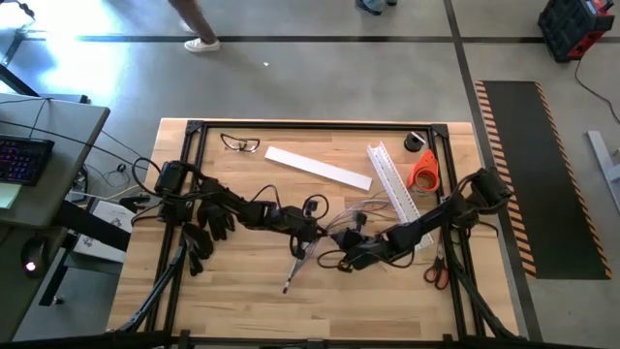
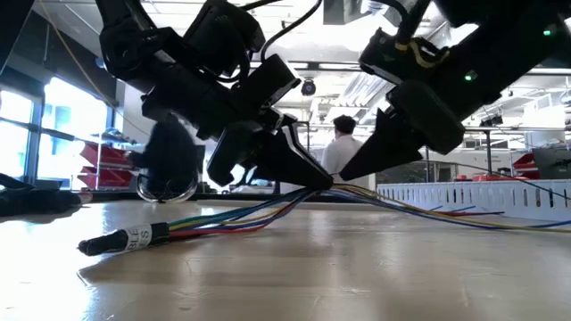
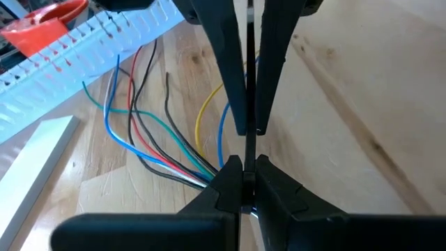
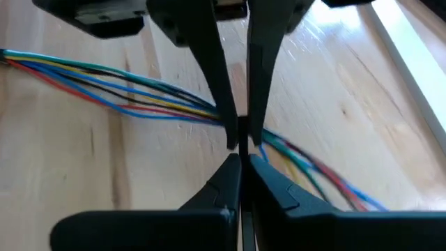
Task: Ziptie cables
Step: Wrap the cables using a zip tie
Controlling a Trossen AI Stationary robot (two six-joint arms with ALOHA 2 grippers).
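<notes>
Cables (image 2: 241, 214) lying at centre frame on the tabletop (image 2: 357, 267), coloured ends fanned toward the white channel (image 1: 392, 179). Pinched on one side: left fingers (image 3: 245, 183) clenched on the bundle, right fingers (image 4: 239, 167) shut just beside it.

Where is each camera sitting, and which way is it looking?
High view: above the table, looking straight down; both arms meet over the cables mid-table.
Low view: at tabletop height, looking across into the room; left gripper and right gripper nearly touch, only the left pinching the cables.
Left wrist view: on the left arm, facing the white slotted channel; own fingers shut on the wires.
Right wrist view: on the right arm, looking down at the tabletop; own fingers shut.
All four views share the coloured cables.
</notes>
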